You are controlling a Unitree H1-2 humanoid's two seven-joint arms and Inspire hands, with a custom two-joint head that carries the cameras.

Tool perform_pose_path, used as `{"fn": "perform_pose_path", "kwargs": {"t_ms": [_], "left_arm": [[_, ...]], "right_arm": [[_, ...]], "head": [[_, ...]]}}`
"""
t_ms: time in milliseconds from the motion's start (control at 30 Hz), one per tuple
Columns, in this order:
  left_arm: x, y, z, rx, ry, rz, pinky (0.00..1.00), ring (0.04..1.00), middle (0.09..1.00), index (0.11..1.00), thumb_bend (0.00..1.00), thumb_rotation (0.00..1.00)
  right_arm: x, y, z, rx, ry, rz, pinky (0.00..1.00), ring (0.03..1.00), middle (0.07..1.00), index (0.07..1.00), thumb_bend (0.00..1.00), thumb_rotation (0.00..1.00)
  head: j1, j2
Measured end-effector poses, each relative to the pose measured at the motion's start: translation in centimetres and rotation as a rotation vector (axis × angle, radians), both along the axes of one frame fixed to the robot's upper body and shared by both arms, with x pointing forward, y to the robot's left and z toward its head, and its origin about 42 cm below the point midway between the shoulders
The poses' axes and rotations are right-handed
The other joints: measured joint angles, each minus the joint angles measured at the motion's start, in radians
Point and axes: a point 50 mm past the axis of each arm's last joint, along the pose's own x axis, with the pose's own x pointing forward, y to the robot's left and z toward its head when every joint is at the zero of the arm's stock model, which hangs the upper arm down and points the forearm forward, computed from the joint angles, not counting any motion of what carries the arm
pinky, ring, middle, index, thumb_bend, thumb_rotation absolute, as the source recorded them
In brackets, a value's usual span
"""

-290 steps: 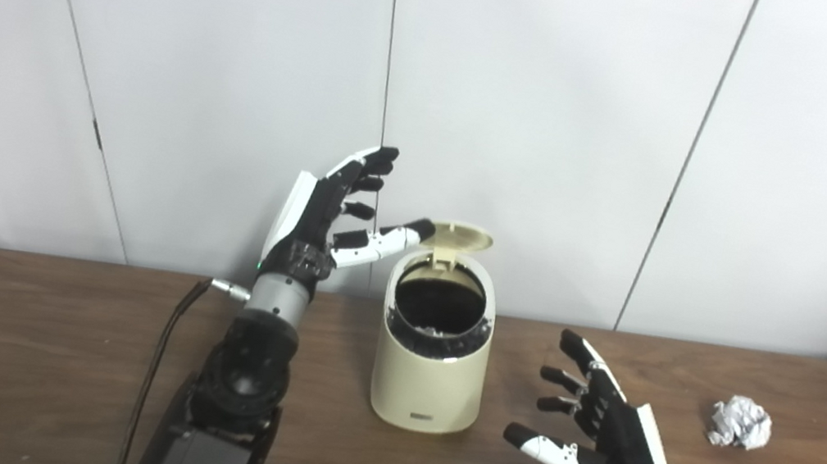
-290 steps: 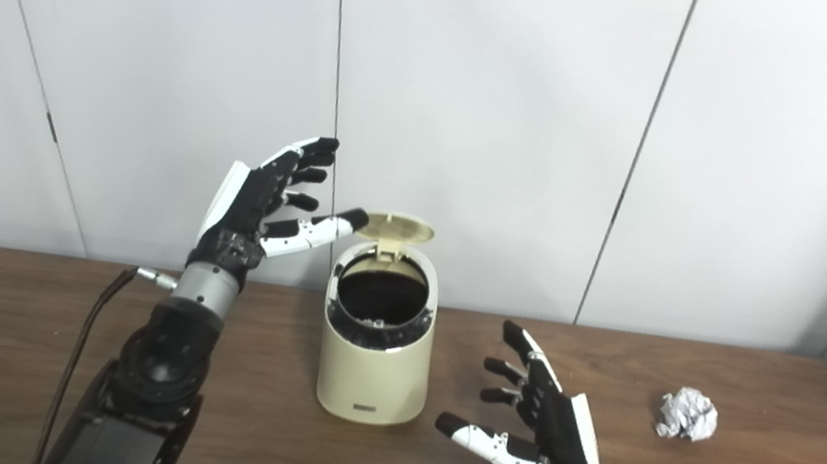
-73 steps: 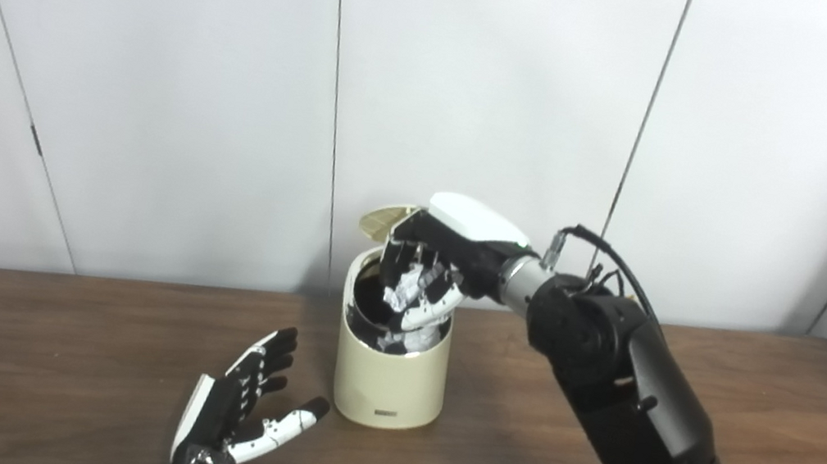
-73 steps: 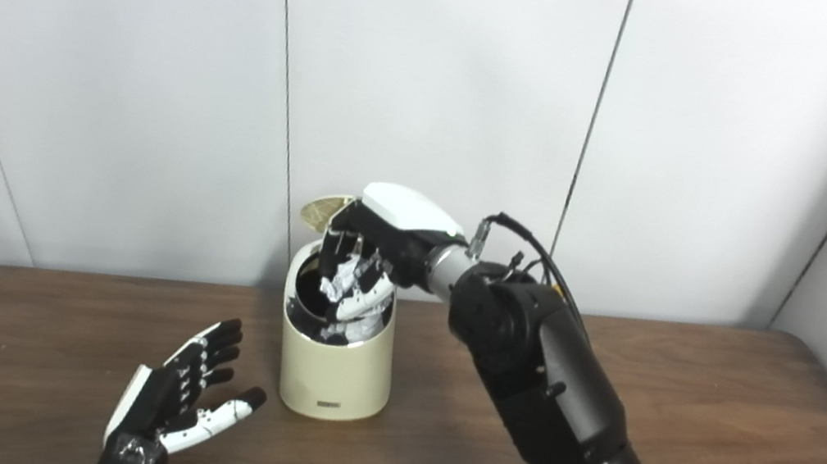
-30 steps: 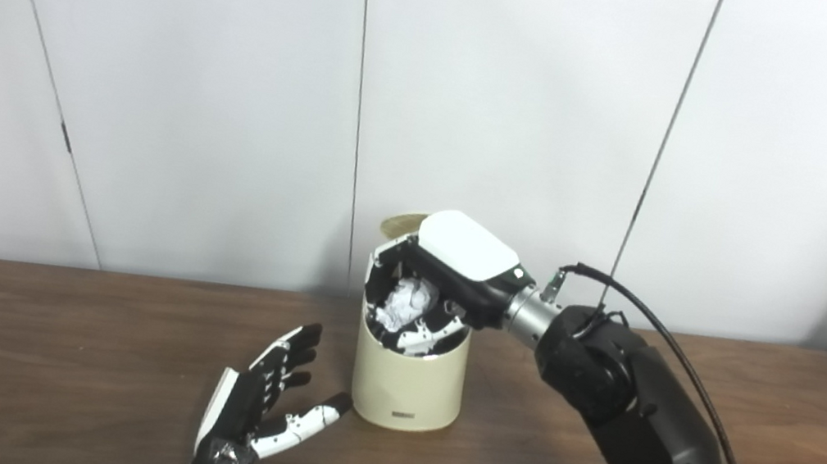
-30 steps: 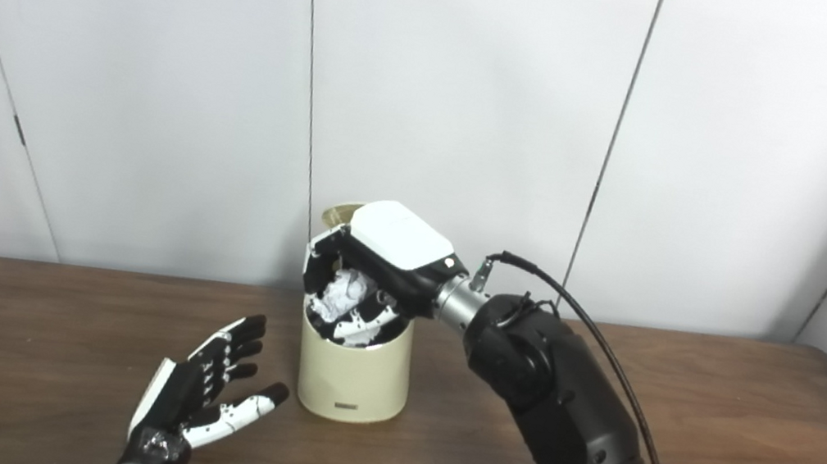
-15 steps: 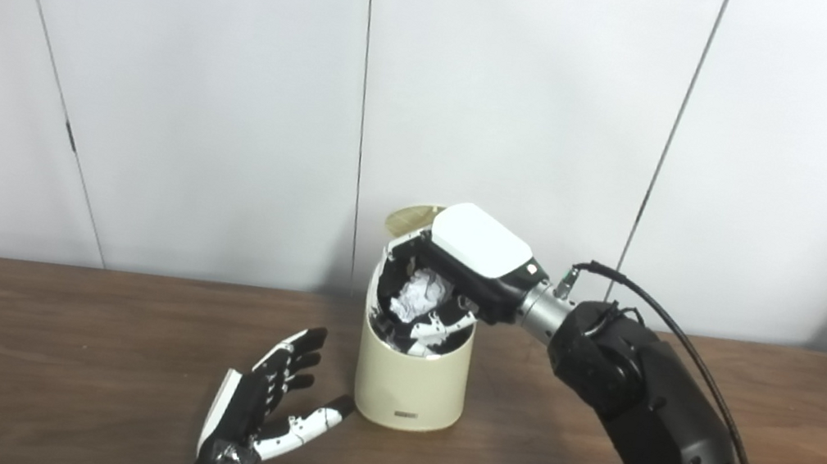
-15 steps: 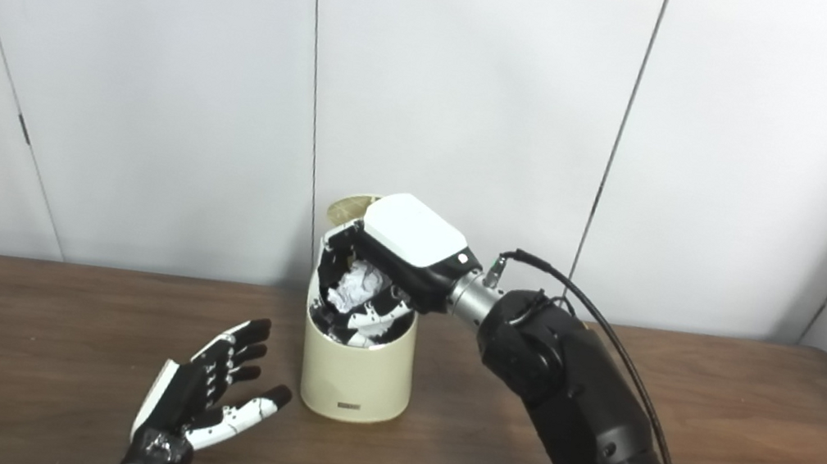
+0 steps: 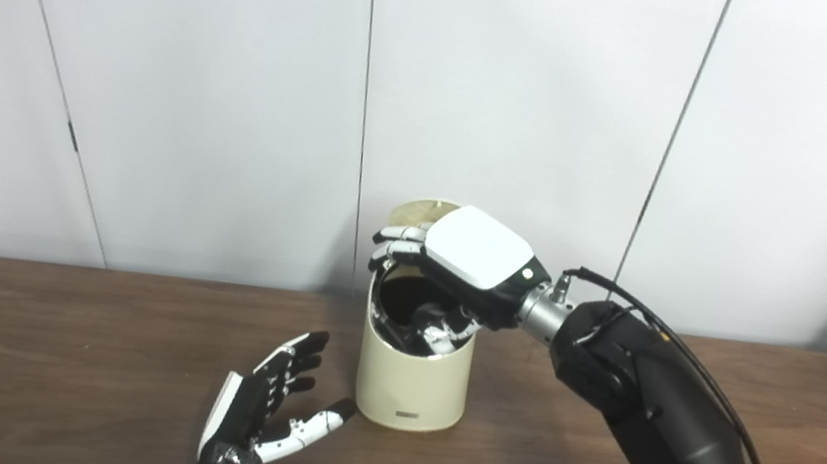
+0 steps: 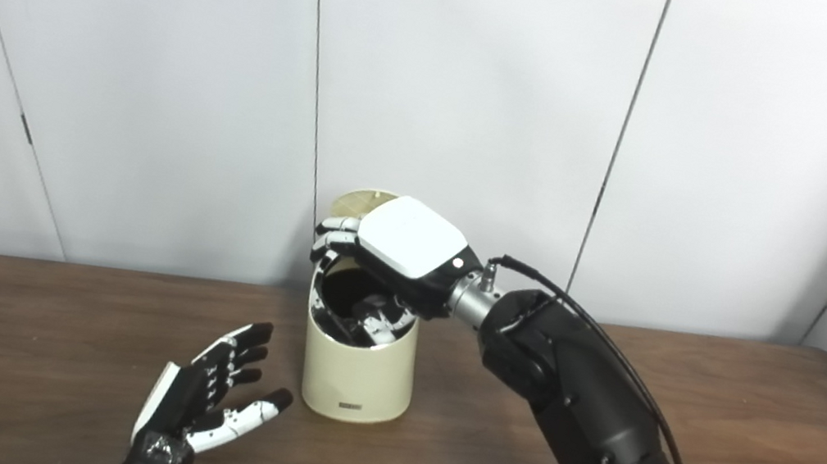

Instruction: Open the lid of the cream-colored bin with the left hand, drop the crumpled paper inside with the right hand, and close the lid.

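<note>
While its round lid (image 9: pixel 425 210) stands raised, cream-colored bin (image 9: pixel 410 381): cylindrical, dark-lined, on wooden table (image 9: pixel 72 344). Right hand (image 9: pixel 459 260) above mouth, fingers spread, empty; crumpled paper unseen. Left hand (image 9: pixel 260 415) splayed, empty, beside.

We see a dark brown wooden surface (image 9: pixel 72 344) set against a wall (image 9: pixel 199 65) of plain white panels split by thin dark seams.

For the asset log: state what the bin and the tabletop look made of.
Cream-colored bin: looks like moulded plastic, smooth with a soft sheen, seamless rounded wall. Table: brown wood grain, matte streaks; whether solid wood or laminate cannot be told.
</note>
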Motion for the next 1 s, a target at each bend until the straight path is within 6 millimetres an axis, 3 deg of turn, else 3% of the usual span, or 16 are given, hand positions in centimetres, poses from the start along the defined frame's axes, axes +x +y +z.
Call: {"fn": "perform_pose_path", "kwargs": {"t_ms": [400, 567, 633, 700, 833, 1000], "left_arm": [[0.0, 0.1, 0.0, 0.004, 0.000, 0.001, 0.79, 0.872, 0.889, 0.872, 0.75, 0.25], [0.0, 0.1, 0.0, 0.004, 0.000, 0.000, 0.78, 0.867, 0.888, 0.868, 0.74, 0.24], [0.0, 0.1, 0.0, 0.004, 0.000, 0.001, 0.79, 0.871, 0.887, 0.866, 0.74, 0.24], [0.0, 0.2, 0.0, 0.004, 0.001, 0.001, 0.79, 0.870, 0.887, 0.865, 0.74, 0.24], [0.0, 0.1, 0.0, 0.003, 0.000, 0.000, 0.79, 0.873, 0.888, 0.864, 0.73, 0.23], [0.0, 0.2, 0.2, 0.003, 0.001, 0.003, 0.80, 0.877, 0.889, 0.863, 0.73, 0.21]], "right_arm": [[0.0, 0.1, 0.1, -0.011, -0.003, -0.012, 0.64, 0.833, 0.928, 0.825, 0.89, 0.06], [-0.2, -0.3, 0.1, 0.042, 0.010, -0.001, 0.52, 0.628, 0.695, 0.659, 0.80, 0.04], [-0.4, -1.0, -0.1, 0.098, 0.022, 0.004, 0.46, 0.543, 0.586, 0.528, 0.58, 0.09], [-1.0, -1.4, -0.2, 0.141, 0.007, 0.028, 0.42, 0.489, 0.505, 0.505, 0.54, 0.03], [-1.8, -2.5, 0.1, 0.230, -0.047, 0.078, 0.35, 0.421, 0.453, 0.508, 0.52, 0.00], [-2.5, -3.8, 1.6, 0.347, -0.163, 0.093, 0.32, 0.409, 0.447, 0.519, 0.52, 0.00]], "head": [[0.002, 0.000], [0.003, 0.002], [0.003, 0.002], [0.003, 0.003], [0.005, 0.002], [0.006, 0.003]]}}
